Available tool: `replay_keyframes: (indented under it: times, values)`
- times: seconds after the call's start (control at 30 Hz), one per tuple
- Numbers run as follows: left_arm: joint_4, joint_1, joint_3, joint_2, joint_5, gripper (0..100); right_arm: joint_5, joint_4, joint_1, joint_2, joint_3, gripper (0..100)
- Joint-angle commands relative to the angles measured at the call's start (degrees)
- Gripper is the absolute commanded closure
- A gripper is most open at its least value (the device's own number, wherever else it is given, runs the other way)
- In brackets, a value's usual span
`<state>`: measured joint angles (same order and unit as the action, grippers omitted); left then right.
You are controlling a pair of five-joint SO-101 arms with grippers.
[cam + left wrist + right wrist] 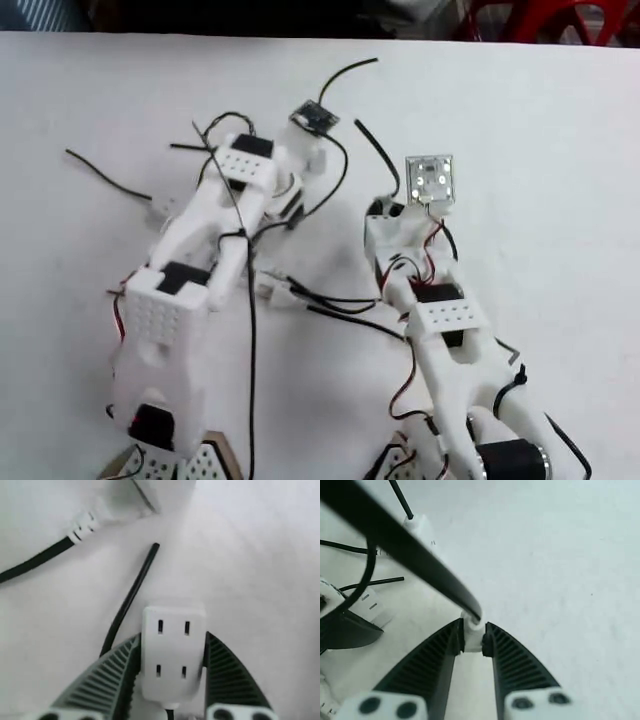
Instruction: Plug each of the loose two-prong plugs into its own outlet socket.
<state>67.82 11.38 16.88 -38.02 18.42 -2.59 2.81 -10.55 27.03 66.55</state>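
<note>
the left gripper [172, 636] has its two dark ribbed fingers [115, 675] clamped on the sides of one white outlet socket block [173, 652]. the block sits between them with its face toward the wrist camera and reaches out past the tips. it shows four slots in two pairs, one pair near the tips and one deeper between the fingers. its cord leaves its near end at the edge of the view. just beside the block one loose black cord [131, 592] lies on the white table [260, 555], its cut end pointing away from the fingers. farther out one loose plug [85, 525], white with a black cord, lies well apart from the block. next to it is a blurred white shape [150, 495], too cut off to name.

the right gripper [474, 625] has its two fingers [435, 665] closed on one small white plug [472, 639], held right at the tips. its prongs cannot be made out. its held cord [405, 545] runs from the tips across the view, thick and blurred. beyond are two white outlet socket blocks, a far one on the table and a nearer one [370, 605], each with a thin black cord. a dark wedge [345, 630] at the edge is cut off and i cannot tell what it is.

in the high view one arm [200, 250] and a second arm [445, 320] lie side by side over the table. a white plug body [272, 285] rests between them among black cords too tangled to count.
</note>
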Motion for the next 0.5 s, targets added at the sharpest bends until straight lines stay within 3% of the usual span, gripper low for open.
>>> replay_keyframes:
  times: [0.0, 0.27, 0.47]
  values:
    - [6.9, 1.8, 5.8, 0.6, 9.7, 98, -0.4, -1.3, 0.6, 0.2, -3.2, 98.1]
    - [17.2, 5.9, 12.7, 0.6, 11.2, 98, -0.4, -1.3, 2.6, 0.2, -3.2, 98.1]
    - [19.4, 8.3, 13.4, 0.6, 10.9, 96, -0.4, -1.4, 3.3, 0.2, -3.3, 98.1]
